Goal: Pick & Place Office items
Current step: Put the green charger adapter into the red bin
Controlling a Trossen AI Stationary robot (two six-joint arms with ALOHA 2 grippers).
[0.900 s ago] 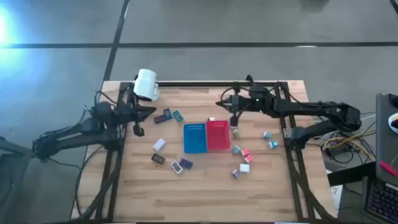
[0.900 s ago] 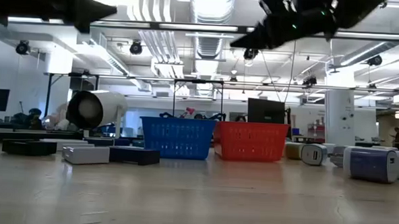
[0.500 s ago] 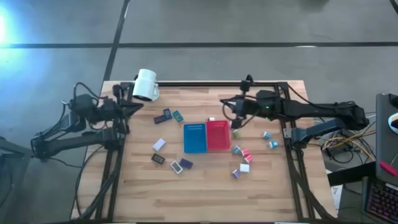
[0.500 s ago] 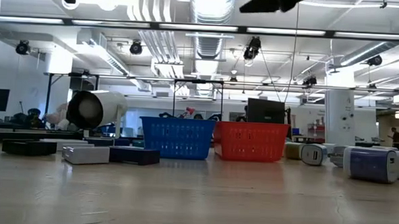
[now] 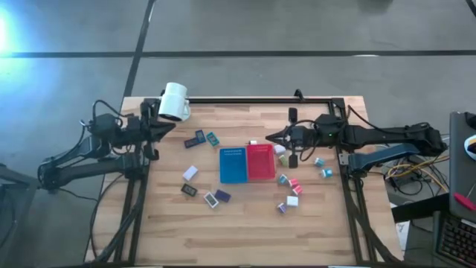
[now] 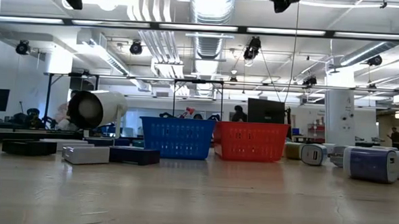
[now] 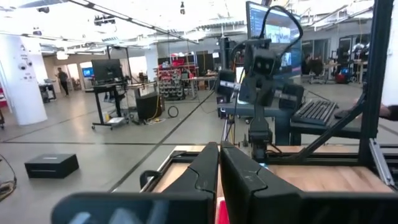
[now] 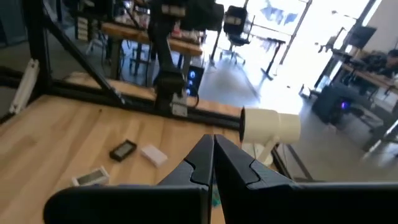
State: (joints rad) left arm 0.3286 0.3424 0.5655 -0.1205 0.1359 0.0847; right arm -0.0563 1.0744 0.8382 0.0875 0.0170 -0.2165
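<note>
The office items lie in two clusters in the high view. Left of the trays are a dark blue piece, a teal one, a white one and a black one. Right of them lie small clip-like pieces, among them a teal one, a pink one and a white one. My left gripper hovers shut near the table's left edge, beside the mug. My right gripper hovers shut at the red tray's far edge. Neither holds anything.
A blue tray and a red tray stand side by side mid-table; the low view shows them as a blue basket and a red one. A white mug lies on its side at the far left corner. The near third of the table is bare wood.
Both grippers have risen out of the top of the low view. The left arm has drawn back toward the table's left edge. The right arm has risen a little, its gripper still nearly level. No item has moved.
</note>
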